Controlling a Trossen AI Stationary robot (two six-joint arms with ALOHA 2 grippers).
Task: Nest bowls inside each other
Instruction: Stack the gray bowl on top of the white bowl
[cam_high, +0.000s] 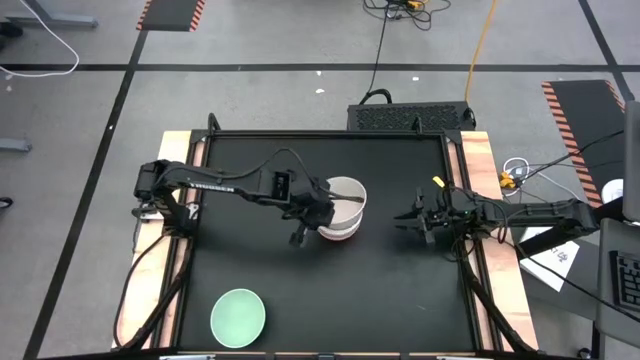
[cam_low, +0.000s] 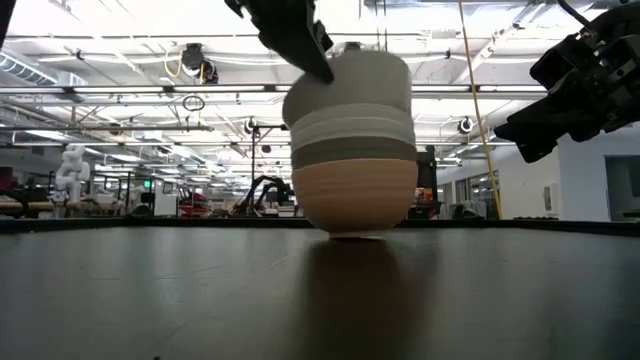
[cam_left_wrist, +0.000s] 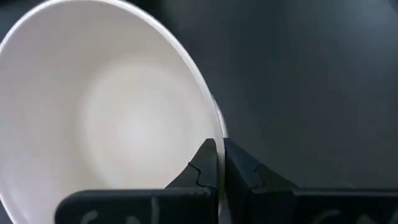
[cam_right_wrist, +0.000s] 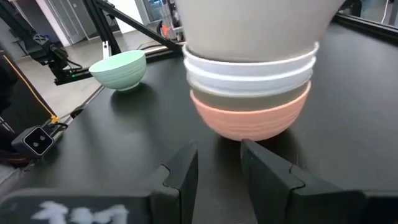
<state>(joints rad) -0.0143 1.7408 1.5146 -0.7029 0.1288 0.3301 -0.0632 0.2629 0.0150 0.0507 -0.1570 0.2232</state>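
We start with the table (cam_high: 250, 250), a black surface that carries everything. At its middle stands the stack of bowls (cam_high: 340, 212), and this is where most of the work already sits. From the low view we count the layers: the salmon-orange bowl (cam_low: 354, 200) at the base, the olive-brown bowl (cam_low: 354, 152) showing as a band above it, two white rims (cam_low: 352, 127) above that, and the beige-grey bowl (cam_low: 358, 78) on top. So we judge five of the six bowls to be nested, though the top one rides high and may not be fully seated yet.

The left gripper (cam_high: 322, 208) is at the stack's rim on its own side. In its wrist view the fingers (cam_left_wrist: 205, 171) are clamped on the thin wall of the top bowl, one inside and one outside, so that bowl has not been let go.

What is left, as we read it, is the mint green bowl (cam_high: 238, 314). It sits alone near the table's front edge, well apart from the stack, upright and untouched. It still has to be fetched and dropped in, once the left gripper lets the top bowl settle.

The right gripper (cam_high: 418, 220) waits beside the stack on the right side, low over the table. Its fingers stand a little apart with nothing between them, pointed at the salmon-orange bowl.
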